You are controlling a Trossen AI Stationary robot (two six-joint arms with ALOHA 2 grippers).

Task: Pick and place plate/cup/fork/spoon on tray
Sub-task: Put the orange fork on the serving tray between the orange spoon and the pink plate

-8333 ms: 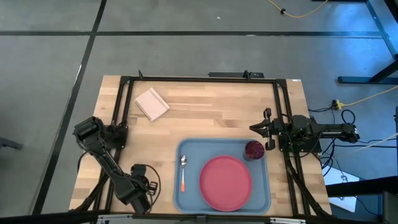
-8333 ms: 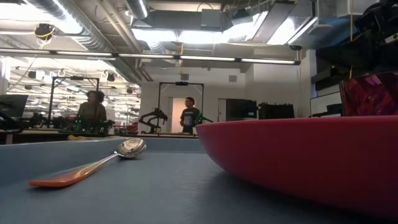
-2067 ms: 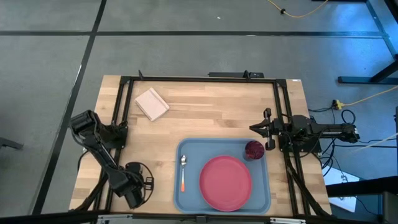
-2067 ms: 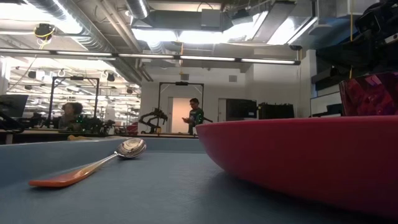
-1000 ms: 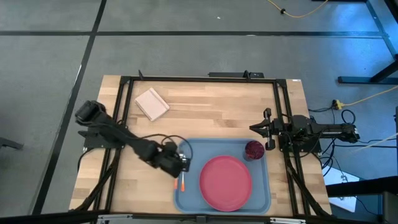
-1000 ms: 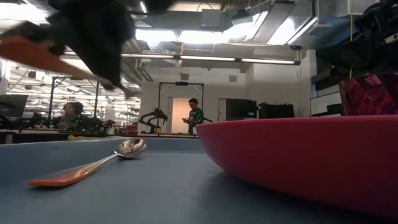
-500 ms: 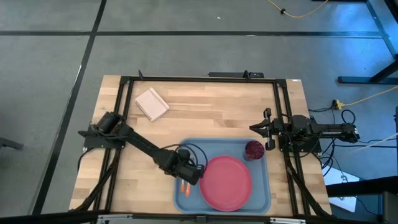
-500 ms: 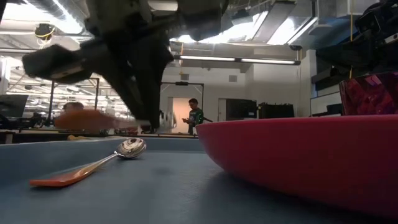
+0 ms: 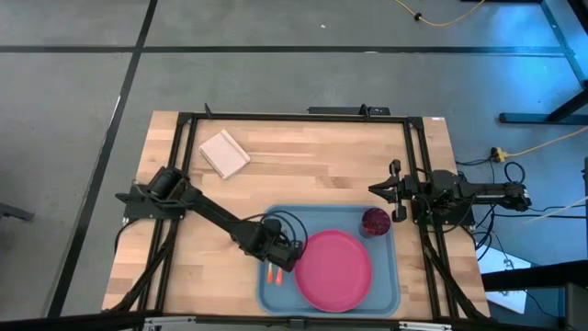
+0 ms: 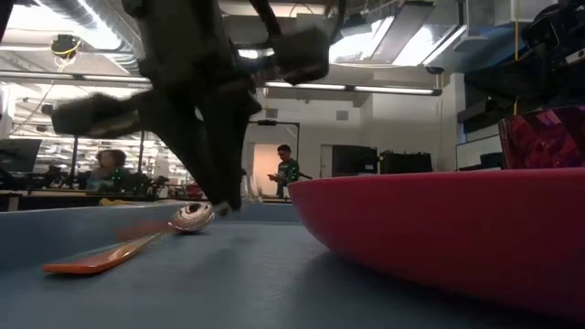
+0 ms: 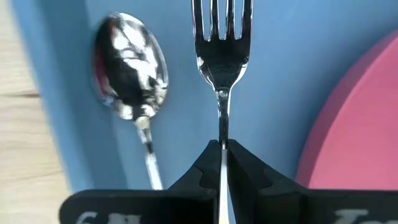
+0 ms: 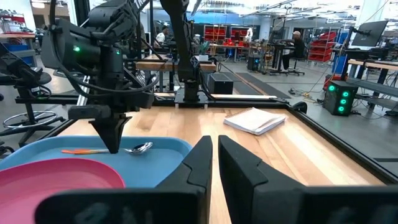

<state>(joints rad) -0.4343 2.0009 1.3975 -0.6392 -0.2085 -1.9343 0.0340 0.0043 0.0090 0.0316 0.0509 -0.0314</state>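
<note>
Left arm reaches diagonally across the wooden desk (image 9: 322, 156) with its left claw (image 9: 281, 255) over the left part of the large light-blue rectangular tray with raised rim (image 9: 283, 219); claw clamped on the small fork with silver tines and orange handle (image 11: 222, 43), fingers (image 11: 202, 171) pinching the thin metal neck, tines pointing forward past the fingertips; in the low view the claw (image 10: 219, 196) hangs just above the tray floor (image 10: 274, 283); contact between fork and tray cannot be judged. Small spoon with round silver bowl and orange handle (image 11: 129, 68) lies flat on the tray just beside the fork, between it and the tray's left rim; its bowl (image 10: 192, 217) points away from the low camera. Round flat pinkish-red plate (image 9: 334, 270) sits in the middle of the tray, just beside the left claw; small dark red round cup (image 9: 375, 222) stands in the tray's far right corner, near the plate's rim. White square pad (image 9: 224, 153) lies on the far left of the desk, well apart from the tray. Right claw (image 9: 388, 190) waits at the desk's right edge, near the cup; fingers (image 12: 202, 163) narrowly parted, holding nothing. People show in the room behind (image 10: 286, 175).
</note>
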